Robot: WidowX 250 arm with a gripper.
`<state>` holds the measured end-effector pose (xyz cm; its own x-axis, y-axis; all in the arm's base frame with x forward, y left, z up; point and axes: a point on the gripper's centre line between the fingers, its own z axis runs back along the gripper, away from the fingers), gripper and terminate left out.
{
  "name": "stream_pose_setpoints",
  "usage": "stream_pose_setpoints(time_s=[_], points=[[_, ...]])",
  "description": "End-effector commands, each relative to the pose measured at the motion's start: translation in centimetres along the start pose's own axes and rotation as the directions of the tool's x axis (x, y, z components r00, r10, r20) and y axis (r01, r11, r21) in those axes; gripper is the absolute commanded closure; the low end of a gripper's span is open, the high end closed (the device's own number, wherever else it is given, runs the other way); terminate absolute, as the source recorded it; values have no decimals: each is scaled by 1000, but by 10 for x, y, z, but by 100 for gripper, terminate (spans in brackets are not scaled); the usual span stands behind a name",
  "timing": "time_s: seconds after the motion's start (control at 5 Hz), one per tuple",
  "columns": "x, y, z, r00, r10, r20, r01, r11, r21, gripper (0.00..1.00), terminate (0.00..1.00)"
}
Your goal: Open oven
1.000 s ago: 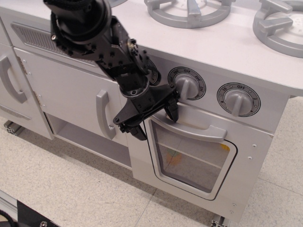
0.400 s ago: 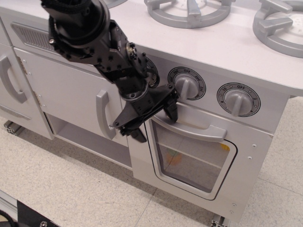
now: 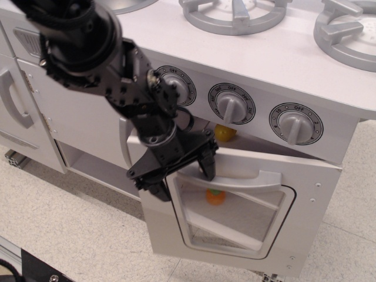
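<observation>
Oven (image 3: 305,194) ajar — small orange-yellow toy (image 3: 225,133), perhaps fruit, inside.

"OFF" on the knob dials (image 3: 296,123)

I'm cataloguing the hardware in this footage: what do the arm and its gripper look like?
The arm is matte black, bulky and cylindrical, narrowing through bracket-like segments studded with small silver screws. A thin black cable loops beside the wrist. The gripper is black too, with two short, angular fingers. No markings are readable.

Black arm angled down-right, fingers (image 3: 207,165) spread apart
</observation>
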<state>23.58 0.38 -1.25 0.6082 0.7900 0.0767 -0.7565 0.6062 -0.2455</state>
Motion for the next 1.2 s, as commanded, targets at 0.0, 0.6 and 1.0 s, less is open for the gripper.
stream_pose_setpoints(time_s=[0.0,0.6,1.0], points=[[-20,11,36,956,-289,-49,293,950,111,0,0],[21,-10,69,904,-422,69,400,892,212,0,0],[44,-5,23,955,-274,117,254,954,160,0,0]])
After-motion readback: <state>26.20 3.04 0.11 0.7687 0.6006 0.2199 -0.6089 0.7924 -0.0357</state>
